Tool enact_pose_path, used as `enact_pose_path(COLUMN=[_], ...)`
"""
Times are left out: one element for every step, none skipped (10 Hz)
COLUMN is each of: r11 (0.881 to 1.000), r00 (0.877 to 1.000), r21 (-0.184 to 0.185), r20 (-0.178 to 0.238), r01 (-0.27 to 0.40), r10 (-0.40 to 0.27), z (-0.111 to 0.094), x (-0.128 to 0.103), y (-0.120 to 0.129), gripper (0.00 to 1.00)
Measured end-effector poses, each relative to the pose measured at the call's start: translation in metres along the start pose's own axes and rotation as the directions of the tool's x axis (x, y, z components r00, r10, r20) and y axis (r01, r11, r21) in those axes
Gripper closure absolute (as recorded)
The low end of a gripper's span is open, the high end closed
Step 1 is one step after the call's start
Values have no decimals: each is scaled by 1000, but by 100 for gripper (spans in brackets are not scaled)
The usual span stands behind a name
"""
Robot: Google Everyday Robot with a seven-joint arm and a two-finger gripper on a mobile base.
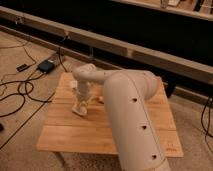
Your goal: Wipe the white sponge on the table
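The white sponge [79,108] is held in the gripper over the left half of the table [70,137], a little back from the middle of the top. It is showing as 1 small pale pad directly under the tip of the gripper [80,102]. The gripper is pointing straight down at it and is holding its upper part, though pad and tool are blending in colour where they meet. The gripper is nearly closed, pinching the pad.

The arm [130,115] is filling the right side of the view. It is rising thick and white from the bottom edge, crossing over the middle of the table, bending at a rounded joint above the back left part of the top and dropping to the gripper. A row of small dark dots is running along its casing. It is hiding the centre of the table and part of the right half.

The table is showing a light plank grain, with its front left corner bare. It is standing on a pale floor [20,145]. Black cables [20,92] are looping over the floor to the left, and 1 dark box [46,66] is sitting near the table's back left corner. Behind, a long pale rail [150,52] is running across a dark wall.
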Motion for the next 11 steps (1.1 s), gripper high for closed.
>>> enact_pose_path(r11=[1000,999,997,996,993,992,992,994,996,998,999], r00=[1000,998,995,993,989,987,985,985,986,987,988], r21=[-2,-2,-1,2,9,13,16,21,26,29,32], r20=[-18,-38,-59,-73,-97,-110,-123,-136,-145,-151,-153], r01=[25,52,77,94,117,122,122,108,85,57,30], r10=[-25,-52,-77,-94,-116,-120,-119,-104,-80,-51,-24], z=[6,10,14,16,19,21,23,25,26,28,28], x=[11,23,37,47,64,74,85,98,108,117,123], y=[7,13,17,18,17,12,5,-7,-19,-31,-42], gripper=[94,94,94,94,94,94,94,94,94,94,94])
